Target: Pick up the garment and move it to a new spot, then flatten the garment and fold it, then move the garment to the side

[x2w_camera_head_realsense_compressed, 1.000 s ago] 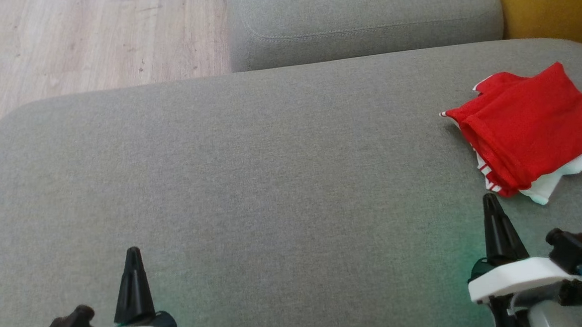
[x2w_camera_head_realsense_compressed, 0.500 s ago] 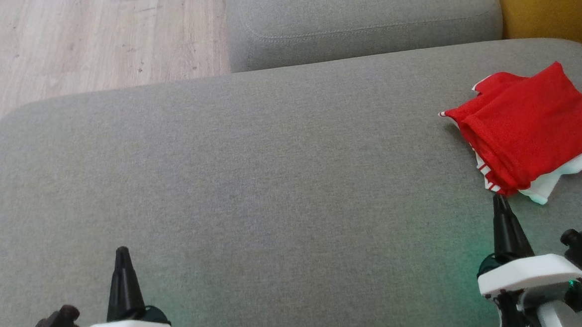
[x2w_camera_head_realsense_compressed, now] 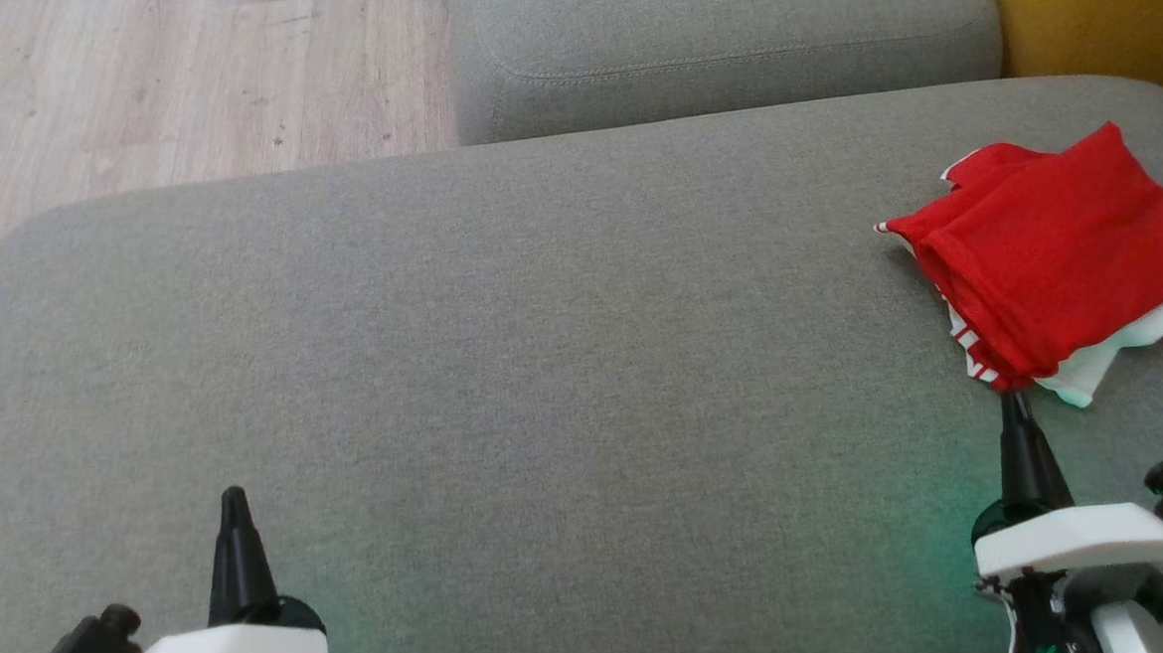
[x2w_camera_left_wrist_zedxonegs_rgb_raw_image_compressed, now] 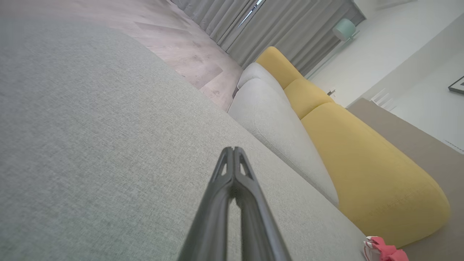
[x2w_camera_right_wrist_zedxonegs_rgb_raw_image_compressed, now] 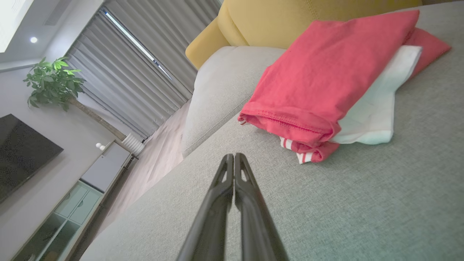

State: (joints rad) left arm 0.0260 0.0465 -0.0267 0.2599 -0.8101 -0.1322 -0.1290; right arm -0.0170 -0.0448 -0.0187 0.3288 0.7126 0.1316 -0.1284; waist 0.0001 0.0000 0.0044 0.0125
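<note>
The garment (x2w_camera_head_realsense_compressed: 1060, 252) is a folded red piece with white and striped edges, lying at the right end of the grey couch seat (x2w_camera_head_realsense_compressed: 543, 348). In the right wrist view the garment (x2w_camera_right_wrist_zedxonegs_rgb_raw_image_compressed: 326, 79) sits just beyond my fingers. My right gripper (x2w_camera_head_realsense_compressed: 1016, 405) is shut and empty, its tip just short of the garment's near corner. My left gripper (x2w_camera_head_realsense_compressed: 233, 496) is shut and empty at the lower left, far from the cloth. The left wrist view has the left gripper (x2w_camera_left_wrist_zedxonegs_rgb_raw_image_compressed: 233, 149) over bare seat and the garment (x2w_camera_left_wrist_zedxonegs_rgb_raw_image_compressed: 382, 250) small at the bottom right.
A second grey cushion (x2w_camera_head_realsense_compressed: 726, 40) lies behind the seat, with a yellow cushion (x2w_camera_head_realsense_compressed: 1102, 1) at the far right. Wooden floor (x2w_camera_head_realsense_compressed: 160, 80) runs past the seat's left and far edges. A plant (x2w_camera_right_wrist_zedxonegs_rgb_raw_image_compressed: 54, 83), curtains and a low cabinet stand in the room.
The left gripper has shifted slightly left in the head view, the right one slightly right. The garment has stayed where it lay.
</note>
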